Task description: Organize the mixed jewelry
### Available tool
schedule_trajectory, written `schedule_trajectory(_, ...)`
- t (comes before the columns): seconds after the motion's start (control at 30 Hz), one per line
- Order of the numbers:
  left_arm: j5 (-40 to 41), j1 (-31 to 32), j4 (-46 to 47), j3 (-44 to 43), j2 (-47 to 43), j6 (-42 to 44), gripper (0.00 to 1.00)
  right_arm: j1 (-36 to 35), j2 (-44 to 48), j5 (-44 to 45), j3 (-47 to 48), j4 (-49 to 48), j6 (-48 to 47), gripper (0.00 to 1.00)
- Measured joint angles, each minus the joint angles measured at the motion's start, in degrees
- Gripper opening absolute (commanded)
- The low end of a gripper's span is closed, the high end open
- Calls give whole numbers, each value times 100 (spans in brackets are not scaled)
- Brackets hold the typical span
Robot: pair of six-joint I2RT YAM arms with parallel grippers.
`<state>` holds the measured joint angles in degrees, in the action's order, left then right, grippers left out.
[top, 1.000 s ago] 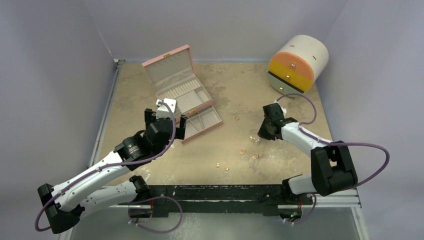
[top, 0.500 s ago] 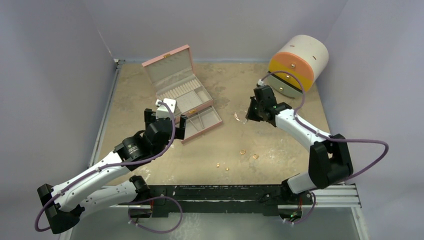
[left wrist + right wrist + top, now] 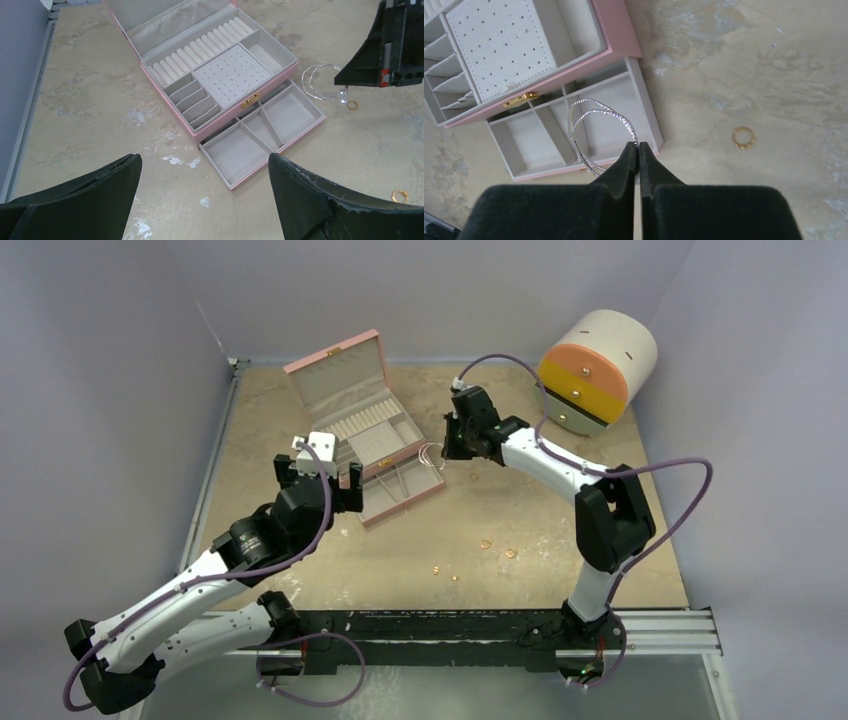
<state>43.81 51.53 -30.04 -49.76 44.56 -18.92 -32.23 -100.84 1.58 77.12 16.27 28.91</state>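
Observation:
My right gripper (image 3: 446, 451) (image 3: 639, 148) is shut on a thin silvery double hoop (image 3: 591, 100) (image 3: 303, 80) and holds it above the right compartment of the open drawer (image 3: 544, 140) of the pink box (image 3: 340, 370). A gold ring (image 3: 744, 137) (image 3: 352, 104) lies on the table just right of the drawer. Several tiny gold pieces (image 3: 486, 543) lie nearer the front, one of them a ring (image 3: 399, 195). My left gripper (image 3: 322, 480) (image 3: 205, 165) is open and empty, just in front of the box's left front corner.
The pink box (image 3: 220, 75) stands open with ring rolls, a stud pad and small slots; its drawer (image 3: 260, 135) is empty. A white cylinder with orange and yellow drawers (image 3: 595, 365) stands at the back right. Walls close in the left, back and right.
My right arm has swung left and back from the table's middle to the box's drawer, carrying the hoop. My left gripper has shifted slightly left.

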Motion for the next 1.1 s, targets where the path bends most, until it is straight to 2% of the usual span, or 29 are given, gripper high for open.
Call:
schedule_trajectory(0.4,205,0,131,7,195,28,97,-177,-949,-420,468,-42,-520,0)
schedule_trajectory(1.1,214,0,129,7,238,72,97,-254,-1547,-564,870,-122,-505,0)
